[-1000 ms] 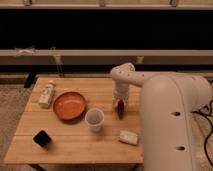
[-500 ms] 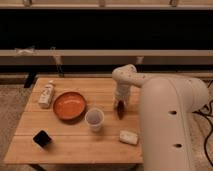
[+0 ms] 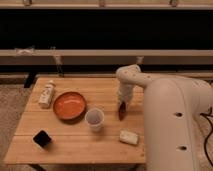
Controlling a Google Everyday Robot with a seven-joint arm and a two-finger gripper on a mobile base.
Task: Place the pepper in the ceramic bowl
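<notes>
pepper (image 3: 121, 113) half hidden, end effector (image 3: 122, 105) just abv

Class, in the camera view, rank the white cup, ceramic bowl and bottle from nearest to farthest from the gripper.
The gripper is over the table's right side.
1. White cup, front-left of it.
2. Ceramic bowl, farther left.
3. Bottle, far left.

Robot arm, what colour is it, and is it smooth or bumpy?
The arm is creamy white, smooth and rounded like fat tubes. Its big body has small dark dots. The gripper at its tip hangs over the table's right side. A thin black cable runs at the far right.
</notes>
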